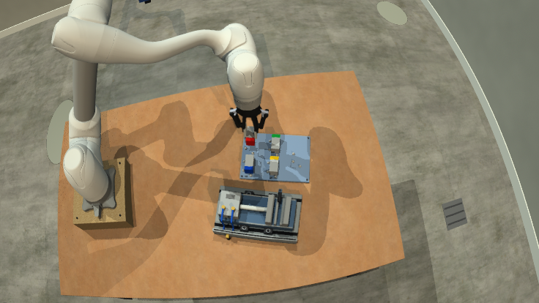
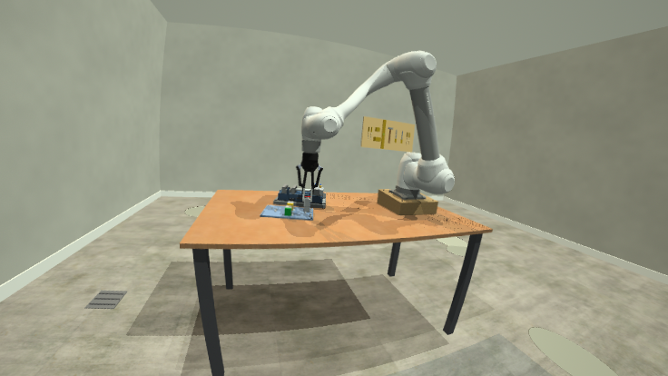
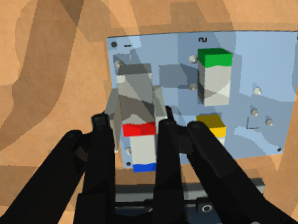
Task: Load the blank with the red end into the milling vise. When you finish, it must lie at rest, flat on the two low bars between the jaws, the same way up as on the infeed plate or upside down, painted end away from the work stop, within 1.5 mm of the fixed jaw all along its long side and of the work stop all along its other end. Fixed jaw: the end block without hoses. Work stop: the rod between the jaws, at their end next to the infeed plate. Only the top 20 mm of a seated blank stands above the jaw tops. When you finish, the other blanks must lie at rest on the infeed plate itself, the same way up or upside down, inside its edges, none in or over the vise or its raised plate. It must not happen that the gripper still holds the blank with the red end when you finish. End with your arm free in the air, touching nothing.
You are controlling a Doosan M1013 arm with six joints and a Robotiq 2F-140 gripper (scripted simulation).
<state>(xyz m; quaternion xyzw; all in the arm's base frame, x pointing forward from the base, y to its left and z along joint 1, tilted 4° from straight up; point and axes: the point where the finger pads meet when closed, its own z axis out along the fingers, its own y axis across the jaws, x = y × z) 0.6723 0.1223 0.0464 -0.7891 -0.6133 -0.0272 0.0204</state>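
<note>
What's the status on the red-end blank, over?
Gripper shut on red-end blank, over infeed plate. Vise not loaded. Blue-end blank just beyond.

The arm [image 1: 143, 47] is smooth off-white, built of rounded tubular links joined by bulbous joint housings, with a plain grey tube forming the section above its lower joint. Its grey flanged foot [image 1: 110, 201] sits on a tan square pedestal [image 1: 126, 218] with small dark screw holes near the corners. The wrist ends in a black collar and black slender linked fingers.
</note>
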